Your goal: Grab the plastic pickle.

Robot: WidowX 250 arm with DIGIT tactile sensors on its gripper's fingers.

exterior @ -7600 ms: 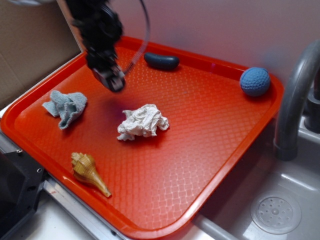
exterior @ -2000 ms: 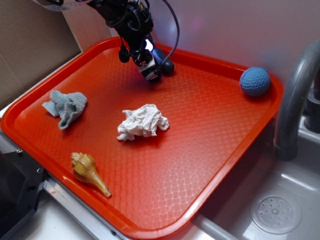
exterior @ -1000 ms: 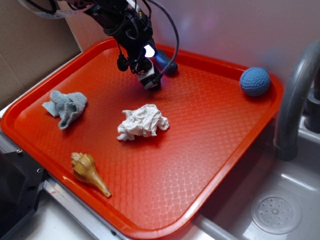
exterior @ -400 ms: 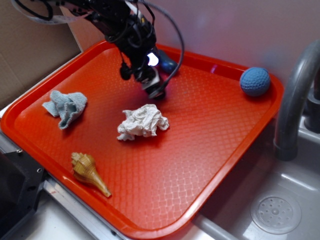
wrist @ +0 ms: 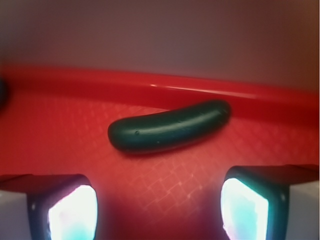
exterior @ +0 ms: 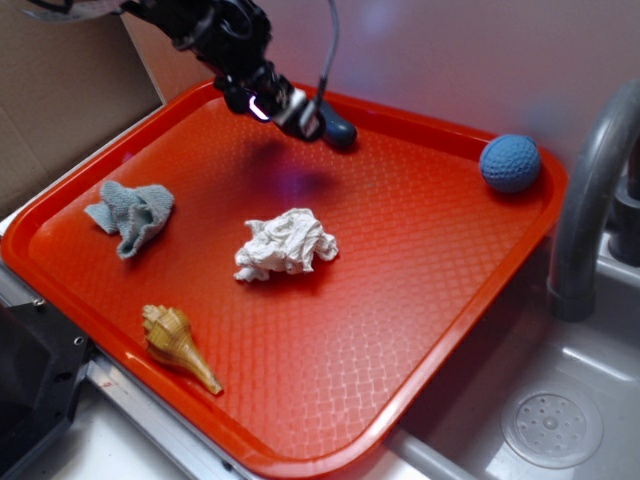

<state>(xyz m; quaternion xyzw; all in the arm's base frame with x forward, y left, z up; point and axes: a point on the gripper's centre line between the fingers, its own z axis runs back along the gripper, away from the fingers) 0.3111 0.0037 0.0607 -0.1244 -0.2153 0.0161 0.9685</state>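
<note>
Your end effector [wrist: 157, 210] is released, fingers spread wide and empty, aimed low at the plastic pickle [wrist: 170, 126] which lies beyond them. The pickle lies flat against the red tray's [wrist: 210, 91] far rim.

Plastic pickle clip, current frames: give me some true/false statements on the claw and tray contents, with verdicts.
1. The claw is open, holding nothing. True.
2. The plastic pickle lies on the tray near its far rim. True.
3. The pickle sits between the fingers. False: it lies beyond them, untouched.
4. The blue ball touches the pickle. False: it sits apart, in the far right corner.
5. The seashell rests atop the crumpled paper. False: they lie apart.
</note>
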